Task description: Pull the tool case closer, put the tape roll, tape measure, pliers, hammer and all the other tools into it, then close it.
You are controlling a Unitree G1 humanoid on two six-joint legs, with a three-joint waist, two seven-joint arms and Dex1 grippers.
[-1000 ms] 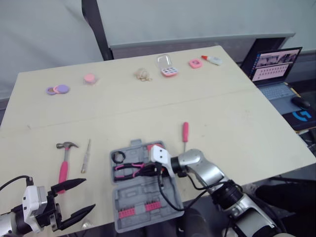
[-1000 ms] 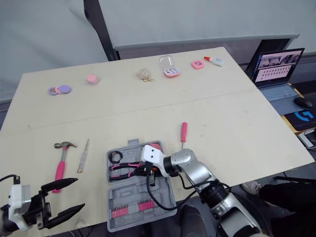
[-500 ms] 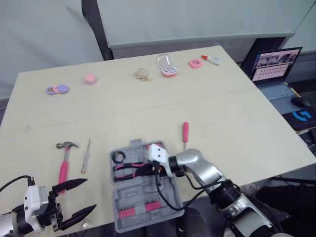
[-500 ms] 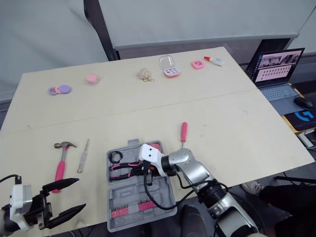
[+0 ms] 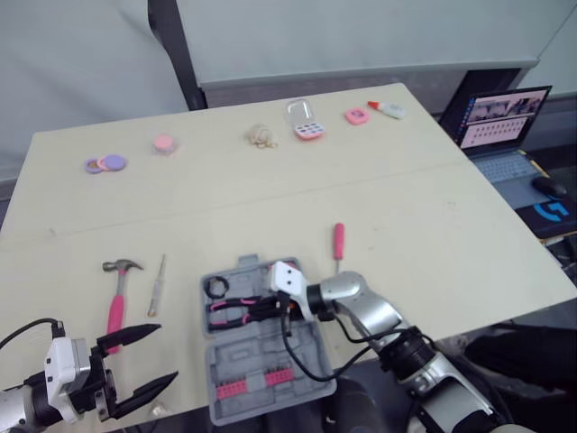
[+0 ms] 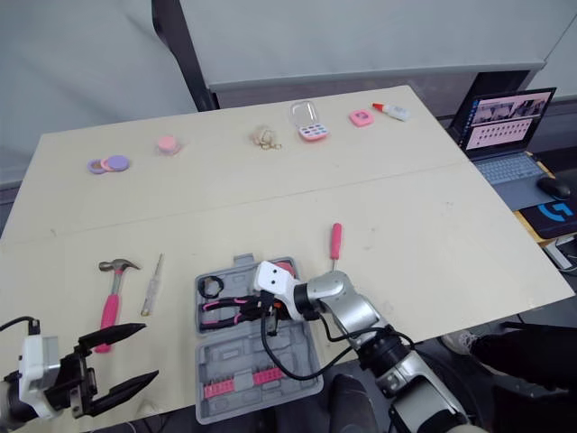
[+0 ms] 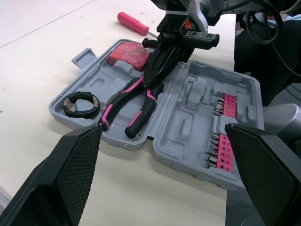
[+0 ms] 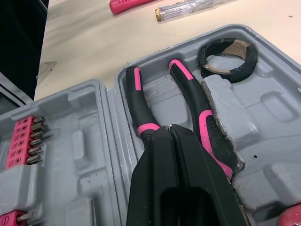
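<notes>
Open grey tool case (image 7: 188, 123), lying at the lower centre of the head views, close to the near edge of the pale table (image 5: 270, 185). One half holds the pliers (image 8: 190, 92) with pink-and-black handles, the black tape roll (image 8: 251, 55) just beside the handle ends, and the pink tape measure (image 7: 128, 55) in a corner pocket; the other half holds a pink strip of bits (image 7: 225, 127). The right gripper (image 8: 169, 128) reaches into the case from the lower right, its two black fingers pressed together with no gap, tips resting at the pivot of the pliers; whether they pinch the pliers cannot be told. The left gripper (image 5: 165, 352) hangs at the lower left of the frame by the table's near edge, fingers spread wide and holding nothing. On the table to the left of the case lie the hammer (image 5: 116, 307) with a pink handle and, just beside it, a thin clear-handled screwdriver (image 5: 157, 287). A pink-handled screwdriver (image 5: 338, 242) lies to the upper right of the case, apart from it. Small pink and purple items stand in a row along the far edge, and a laptop (image 5: 500, 122) sits open at the upper right, off the table.
</notes>
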